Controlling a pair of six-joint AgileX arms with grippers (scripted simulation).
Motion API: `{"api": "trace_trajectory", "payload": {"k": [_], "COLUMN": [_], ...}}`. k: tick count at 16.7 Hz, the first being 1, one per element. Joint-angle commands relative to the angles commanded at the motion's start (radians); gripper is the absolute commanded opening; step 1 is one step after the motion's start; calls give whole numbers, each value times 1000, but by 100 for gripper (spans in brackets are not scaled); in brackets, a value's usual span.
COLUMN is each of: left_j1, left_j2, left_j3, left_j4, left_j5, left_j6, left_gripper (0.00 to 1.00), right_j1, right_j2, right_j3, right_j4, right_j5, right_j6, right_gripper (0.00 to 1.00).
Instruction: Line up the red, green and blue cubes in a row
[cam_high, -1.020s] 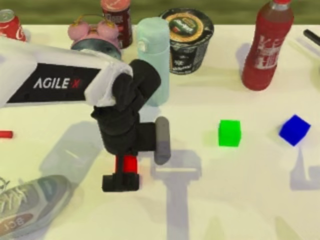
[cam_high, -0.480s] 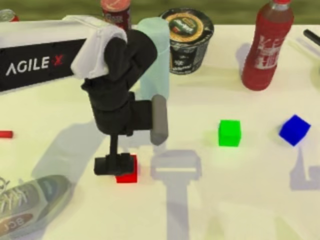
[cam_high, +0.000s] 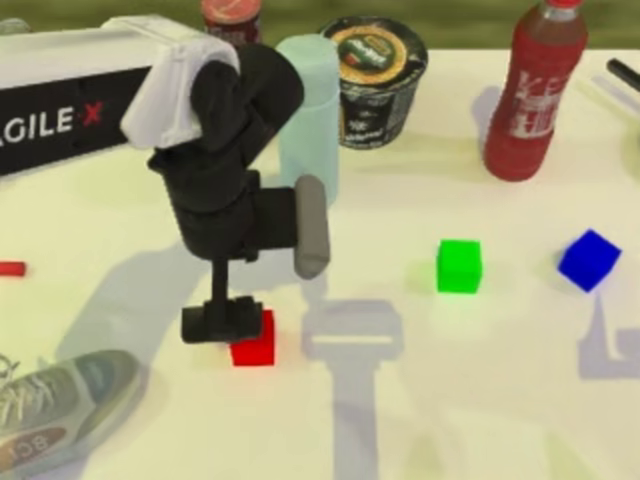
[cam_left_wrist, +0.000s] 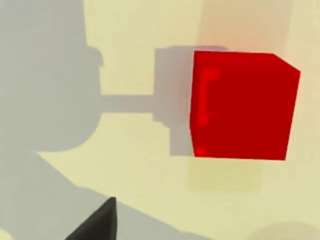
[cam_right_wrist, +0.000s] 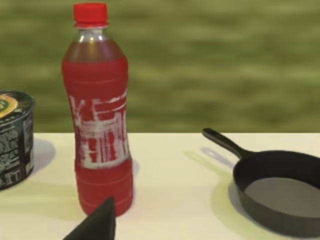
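The red cube (cam_high: 256, 341) lies on the table at front left and shows right of centre in the left wrist view (cam_left_wrist: 242, 105). My left gripper (cam_high: 222, 324) hangs open just above the cube's left edge, not touching it. One dark fingertip (cam_left_wrist: 101, 224) of it shows apart from the cube. The green cube (cam_high: 459, 266) sits right of centre and the blue cube (cam_high: 588, 260) farther right, turned at an angle. My right gripper is outside the top view. Its wrist view shows a single fingertip (cam_right_wrist: 100, 222) off to one side, with nothing held.
Along the back stand a mint bottle (cam_high: 308, 110), a noodle cup (cam_high: 375, 75), a red drink bottle (cam_high: 533, 90) and a soda can (cam_high: 232, 15). A shoe (cam_high: 60, 410) lies at front left, a thin red bar (cam_high: 10, 268) at the left edge, and a black pan (cam_right_wrist: 280, 187) at far right.
The left gripper, which straddled the red cube a second ago, has risen and drawn back to the left. The red cube stays on the table. Green and blue cubes have not moved.
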Motion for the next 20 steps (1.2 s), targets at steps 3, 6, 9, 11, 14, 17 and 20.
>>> {"api": "trace_trajectory", "payload": {"k": [3,6,9,11,14,17,20], "left_j1": [49,127,223,287,380,459,520], "left_j2": [-108,-297,-555,-747,-1043,-1321,-1563], "left_j3": [-92,-240,-438,-587,-819,-1037,-1208], "left_j4": [65,164,290,379,520,659,794], "left_j5": [-5,-13,-20,-24,-29,-31,-29], "left_j6": [-46,-129,-248,-336,-481,-622,-754], "left_gripper": [100,100,100,100,100,100,100], "right_j1": [32,79,136,178,241,302,356], "right_j2": [125,344,647,877,1228,1545,1803], "right_j3": [122,320,561,732,988,1227,1442], "right_j4": [-78,-200,-353,-466,-640,-804,-946], "right_j5": [-1,0,2,3,5,5,5], "right_j6": [36,92,159,206,279,348,410], "right_gripper": [100,100,100,100,100,100,100]}}
